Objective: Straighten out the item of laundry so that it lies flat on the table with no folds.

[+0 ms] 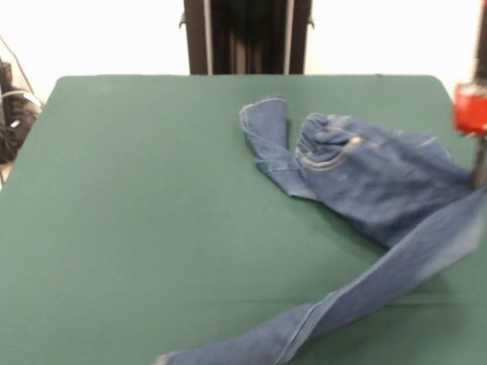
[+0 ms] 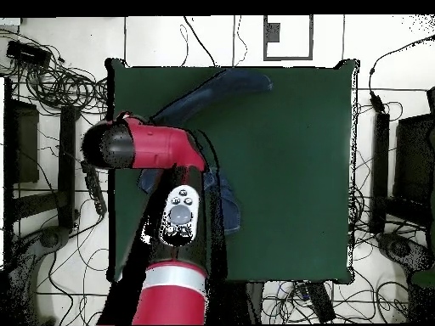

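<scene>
A large rectangular surface [image 1: 152,220] covered in dark green felt-like cloth fills most of the front view. A pair of blue denim jeans [image 1: 365,175] is seen crumpled on the right half of the frame, the waist and pocket area bunched in the upper right, one short piece folded up toward the centre top. One long leg is stretched from the right edge down to the bottom centre of the frame, reaching the lower border. The left half of the green cloth is bare and smooth.

At the right edge of the front view a blurred red part of the arm [image 1: 470,109] is visible above a thin dark stem touching the denim. The claw itself can be made out as this stem, its fingers together.

In the overhead view the red and black arm [image 2: 166,153] is seen rising from the bottom and bending toward the left edge, covering much of the jeans; a blue leg extends to the upper centre. Around the green cloth a pale floor [image 2: 68,51] is strewn with black cables [image 2: 51,81], with dark stands at both sides. In the front view a black pedestal [image 1: 247,36] stands at the top centre against a white wall.
</scene>
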